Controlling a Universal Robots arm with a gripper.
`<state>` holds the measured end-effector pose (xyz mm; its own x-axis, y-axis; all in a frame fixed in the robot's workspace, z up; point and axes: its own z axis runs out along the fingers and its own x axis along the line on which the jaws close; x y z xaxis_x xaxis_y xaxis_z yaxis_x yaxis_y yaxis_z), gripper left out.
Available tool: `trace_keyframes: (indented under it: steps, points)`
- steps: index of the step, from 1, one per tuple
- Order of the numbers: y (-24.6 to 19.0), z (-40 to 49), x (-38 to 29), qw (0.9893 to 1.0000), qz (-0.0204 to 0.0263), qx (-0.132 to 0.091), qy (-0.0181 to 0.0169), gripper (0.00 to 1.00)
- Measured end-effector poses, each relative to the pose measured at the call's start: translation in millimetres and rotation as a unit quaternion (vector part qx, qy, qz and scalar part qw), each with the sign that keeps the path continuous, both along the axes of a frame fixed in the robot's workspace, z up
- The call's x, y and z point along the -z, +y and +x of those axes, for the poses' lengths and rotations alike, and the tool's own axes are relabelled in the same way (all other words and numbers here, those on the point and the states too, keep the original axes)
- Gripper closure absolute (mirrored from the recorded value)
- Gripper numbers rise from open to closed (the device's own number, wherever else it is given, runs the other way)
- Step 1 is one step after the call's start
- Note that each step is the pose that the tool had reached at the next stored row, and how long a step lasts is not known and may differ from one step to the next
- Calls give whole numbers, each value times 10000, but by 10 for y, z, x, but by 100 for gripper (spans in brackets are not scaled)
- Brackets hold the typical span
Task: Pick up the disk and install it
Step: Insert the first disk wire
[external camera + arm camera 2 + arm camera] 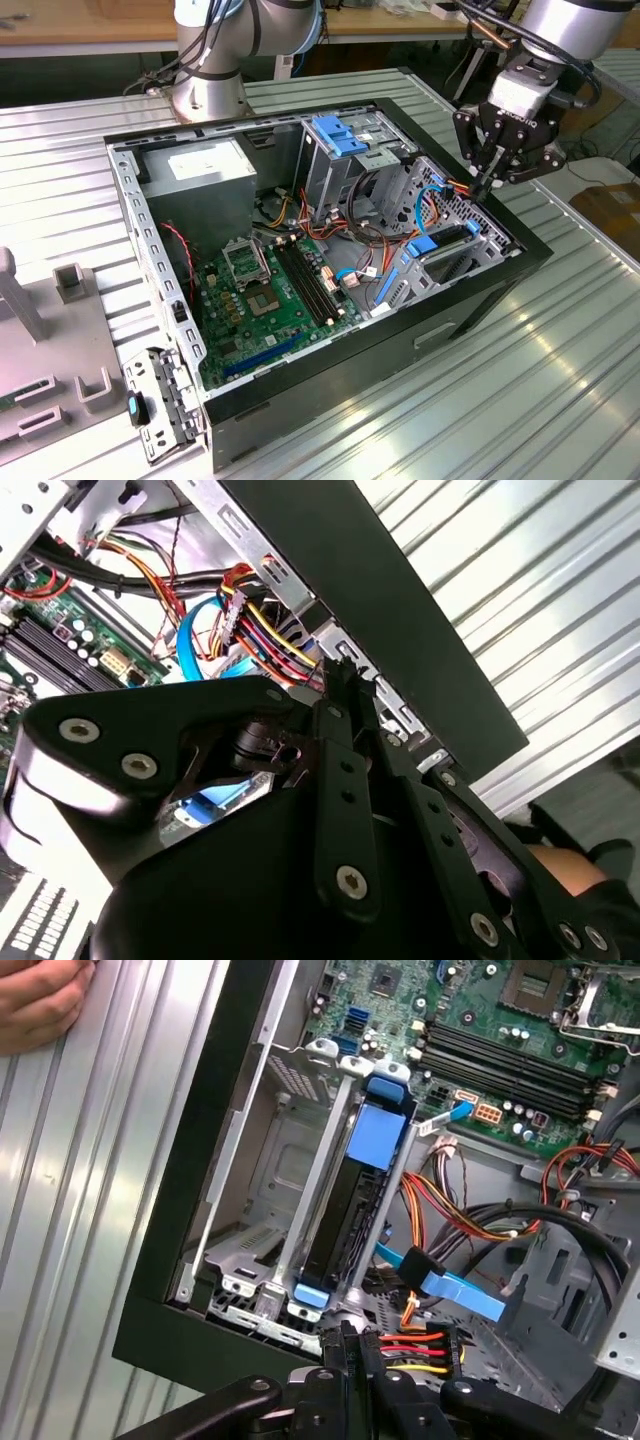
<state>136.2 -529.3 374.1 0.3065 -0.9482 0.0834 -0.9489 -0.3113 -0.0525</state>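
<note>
1. Silver robot arm (575, 25) reaches in from the exterior view's upper right, black pincer (487, 183) pointing down over the right edge of the open black computer case (480, 290).
2. Pincer fingers are closed on the connector of the bundle of red, yellow and black power wires (420, 1345) in the first wrist view.
3. Disk (345, 1210), a black flat drive with blue plastic rails, stands on edge inside the silver metal drive cage (255, 1210) at the case corner; blue tab on its upper end, blue clip at its lower end.
4. Pincer hovers near the disk's lower end, apart from it.
5. Room: the slot beside the disk in the cage is open metal; the case's black wall runs close along the cage; cables crowd the other side.
6. Flat blue data cable (450, 1290) lies just beside the disk, near the wire bundle.
7. Case holds a green motherboard (265, 300), a grey power-supply box (205, 180) in the far corner, and a blue plastic bracket (340, 135) atop a second metal cage.
8. Case lies on a ribbed silver metal bench (500, 400).
9. A person's hand (40, 1000) rests on the bench beside the case in the first wrist view.
</note>
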Motion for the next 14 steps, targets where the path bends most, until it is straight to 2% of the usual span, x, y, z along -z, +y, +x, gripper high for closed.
trace_keyframes:
  steps: [3, 6, 9, 14]
  points:
    - [0, 0, 1, 9997, 0, 240, 0, 84]
    - [0, 0, 2, 9990, 0, 450, 0, 84]
    - [0, -2, 4, 9986, 0, 537, 0, 84]
    - [0, -3, 8, 9966, 0, 827, 0, 84]
